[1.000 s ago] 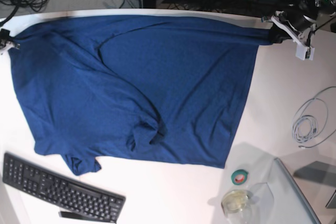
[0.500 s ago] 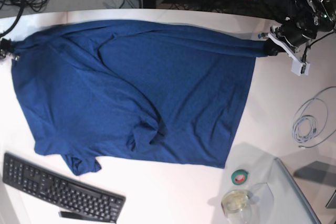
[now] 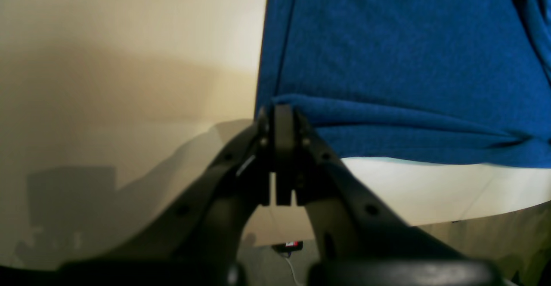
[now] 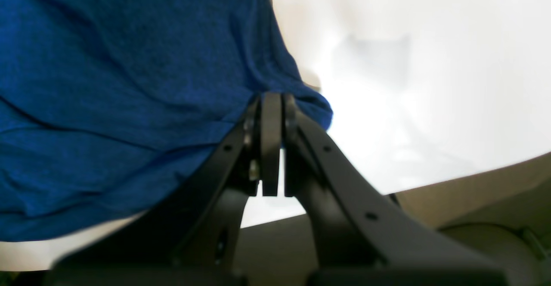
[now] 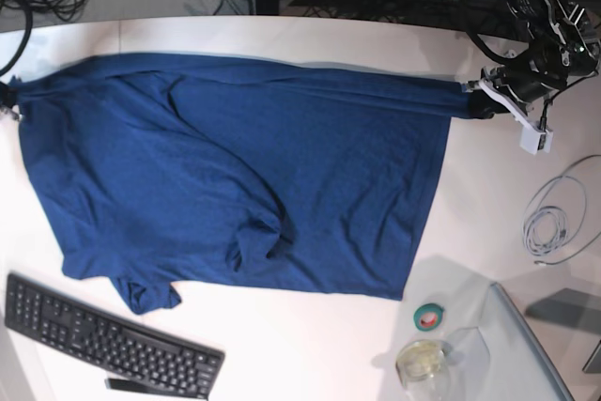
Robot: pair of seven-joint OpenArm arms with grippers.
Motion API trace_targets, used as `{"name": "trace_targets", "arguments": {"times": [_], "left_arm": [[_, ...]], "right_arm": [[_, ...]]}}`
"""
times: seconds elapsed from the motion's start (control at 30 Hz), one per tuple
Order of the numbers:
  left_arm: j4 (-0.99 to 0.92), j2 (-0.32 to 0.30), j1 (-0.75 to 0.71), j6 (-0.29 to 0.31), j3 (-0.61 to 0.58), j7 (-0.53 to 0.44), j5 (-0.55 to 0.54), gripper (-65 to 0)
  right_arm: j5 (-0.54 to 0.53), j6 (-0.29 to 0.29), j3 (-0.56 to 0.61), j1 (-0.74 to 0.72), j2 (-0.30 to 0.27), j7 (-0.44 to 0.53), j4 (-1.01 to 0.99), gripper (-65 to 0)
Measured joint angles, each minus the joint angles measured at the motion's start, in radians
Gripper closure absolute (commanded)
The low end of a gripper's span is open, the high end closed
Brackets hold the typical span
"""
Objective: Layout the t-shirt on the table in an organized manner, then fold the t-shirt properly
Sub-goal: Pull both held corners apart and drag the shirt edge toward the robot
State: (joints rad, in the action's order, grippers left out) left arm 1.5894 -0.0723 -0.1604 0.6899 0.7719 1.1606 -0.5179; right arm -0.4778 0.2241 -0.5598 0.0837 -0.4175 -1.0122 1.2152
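I had both pincers, left pincer [image 3: 282,118] and right pincer [image 4: 271,105], clamped on the t-shirt [image 5: 244,166]; overstretching it across the desk [image 5: 488,204] risked a corner slipping free.

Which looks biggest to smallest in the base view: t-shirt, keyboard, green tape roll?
1. t-shirt, by far the largest.
2. keyboard, close to the frame edge.
3. green tape roll, smallest.

base: overhead, far | wrists: close behind each claw | shared: t-shirt [image 5: 235,176] corners
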Motion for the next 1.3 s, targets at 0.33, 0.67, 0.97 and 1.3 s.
{"name": "trace_targets", "arguments": {"times": [0.33,0.67,0.97,1.3], "left_arm": [[0.030,0.007,-0.011,0.000,0.000,0.071,0.004,0.0],[0.140,0.017,-0.001,0.000,0.001,0.079,-0.006,0.0],[0.094,0.016,0.065,0.000,0.001,0.082,-0.003,0.0],[-0.071,0.016,0.157,0.000,0.004,0.078,0.006,0.0]], "right_arm": [[0.007,0.000,0.052,0.054,0.007,-0.003,0.058,0.0],[-0.003,0.000,0.051,0.019,0.014,-0.030,0.081,0.0],[-0.006,0.000,0.051,-0.050,0.013,-0.037,0.080,0.0],[0.000,0.000,0.051,-0.096,0.013,-0.016,-0.029,0.0]]}}
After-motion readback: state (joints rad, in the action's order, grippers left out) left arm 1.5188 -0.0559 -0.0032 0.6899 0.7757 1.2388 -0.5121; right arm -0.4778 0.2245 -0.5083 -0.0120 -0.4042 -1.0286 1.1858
